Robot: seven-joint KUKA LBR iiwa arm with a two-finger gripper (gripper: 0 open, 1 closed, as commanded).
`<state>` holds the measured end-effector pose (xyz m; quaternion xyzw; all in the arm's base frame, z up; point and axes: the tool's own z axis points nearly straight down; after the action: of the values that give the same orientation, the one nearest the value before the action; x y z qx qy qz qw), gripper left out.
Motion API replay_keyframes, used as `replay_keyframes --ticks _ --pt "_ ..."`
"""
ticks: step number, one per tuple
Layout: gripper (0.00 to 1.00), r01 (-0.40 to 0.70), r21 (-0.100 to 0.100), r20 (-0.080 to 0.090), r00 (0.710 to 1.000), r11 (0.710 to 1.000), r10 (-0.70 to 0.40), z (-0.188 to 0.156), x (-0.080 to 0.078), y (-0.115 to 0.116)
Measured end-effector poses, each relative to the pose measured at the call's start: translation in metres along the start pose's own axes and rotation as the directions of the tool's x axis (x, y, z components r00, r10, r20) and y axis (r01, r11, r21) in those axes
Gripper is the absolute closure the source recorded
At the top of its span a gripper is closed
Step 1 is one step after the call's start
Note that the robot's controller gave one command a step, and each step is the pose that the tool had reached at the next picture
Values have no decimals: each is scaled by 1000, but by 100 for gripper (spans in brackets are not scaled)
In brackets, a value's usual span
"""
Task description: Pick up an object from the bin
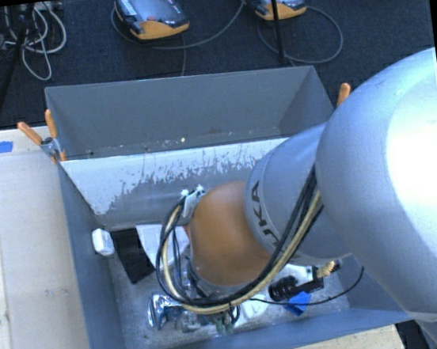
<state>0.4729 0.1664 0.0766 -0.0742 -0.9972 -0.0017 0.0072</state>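
Claw (pixel 185 316) sits low by the bin's (pixel 195 117) near wall, hiding whatever lies under it; open or shut, I cannot tell. Black block (pixel 133 257) lies near, blue bit (pixel 298 304) beside. I'd lift slowly, straight up.

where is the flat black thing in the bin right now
In the camera view the flat black thing lies on the floor of the bin at the left, right beside a small white object, with the arm's orange cover to its right.
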Motion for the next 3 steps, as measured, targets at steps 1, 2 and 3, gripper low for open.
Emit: replay_keyframes --ticks 1,2,3 --pt "100 -1 0 0 1000 1000 1 0 0 0" --pt "100 0 0 2 1000 1000 0 -3 1 0" --pt "100 -1 4 7 1000 1000 1 -15 1 -2"
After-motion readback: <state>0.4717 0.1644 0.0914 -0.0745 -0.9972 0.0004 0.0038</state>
